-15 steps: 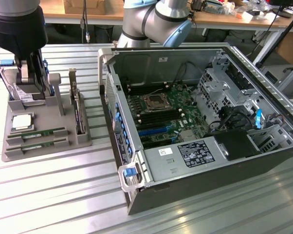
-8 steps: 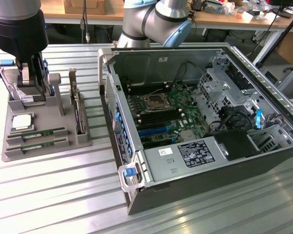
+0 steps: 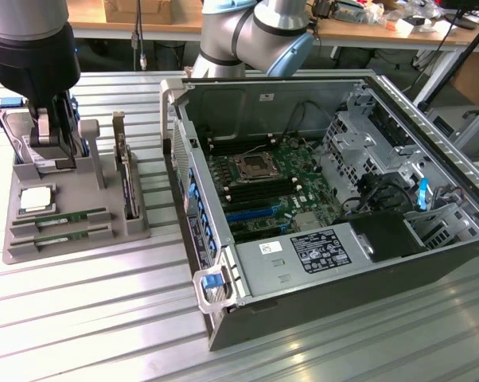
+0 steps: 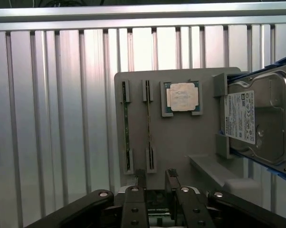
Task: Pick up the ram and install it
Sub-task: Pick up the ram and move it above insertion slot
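My gripper point(image 4: 156, 174) hangs over the tray point(image 3: 76, 199), which sits on the table point(image 3: 80, 318), at the exterior view's left of the case point(image 3: 223, 99). On the tray, the ram point(image 3: 68, 216) and a second ram point(image 3: 63, 234) lie side by side in slots along its front edge. The CPU point(image 3: 34, 199) sits just behind them, the drive point(image 3: 17, 135) stands at the back, and the card point(image 3: 126, 179) stands along the side nearest the case.

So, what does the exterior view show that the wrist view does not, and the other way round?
Exterior view: the open computer case with its motherboard, and the robot arm behind it.
Wrist view: the fine print on the white label on the hard drive.
Both: the grey tray, a ram stick and a second ram stick lying in its slots, a processor chip, the hard drive, and the open gripper, which hangs above the tray and holds nothing.
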Motion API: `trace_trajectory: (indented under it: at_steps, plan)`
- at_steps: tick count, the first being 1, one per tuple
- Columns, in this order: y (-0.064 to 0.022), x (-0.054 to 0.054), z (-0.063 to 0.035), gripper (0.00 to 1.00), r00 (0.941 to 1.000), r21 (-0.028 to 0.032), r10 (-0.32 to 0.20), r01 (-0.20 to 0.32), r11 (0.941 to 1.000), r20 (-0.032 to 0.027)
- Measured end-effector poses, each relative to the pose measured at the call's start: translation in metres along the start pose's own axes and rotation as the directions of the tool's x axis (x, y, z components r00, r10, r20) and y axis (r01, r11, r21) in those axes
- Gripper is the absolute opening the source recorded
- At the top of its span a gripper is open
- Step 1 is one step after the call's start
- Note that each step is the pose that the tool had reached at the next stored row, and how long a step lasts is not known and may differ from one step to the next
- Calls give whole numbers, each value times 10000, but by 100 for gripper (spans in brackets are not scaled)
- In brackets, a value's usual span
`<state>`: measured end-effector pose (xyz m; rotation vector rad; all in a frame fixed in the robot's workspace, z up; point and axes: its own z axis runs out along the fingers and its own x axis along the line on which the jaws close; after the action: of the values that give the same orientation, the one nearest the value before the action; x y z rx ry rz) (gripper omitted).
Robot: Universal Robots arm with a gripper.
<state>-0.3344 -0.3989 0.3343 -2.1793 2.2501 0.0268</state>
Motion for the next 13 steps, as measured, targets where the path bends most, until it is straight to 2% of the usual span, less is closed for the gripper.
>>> trace_trajectory:
  at_steps: [13]
  plan:
    - [-1,2,89,30,10000,0,0,0,10000,0]
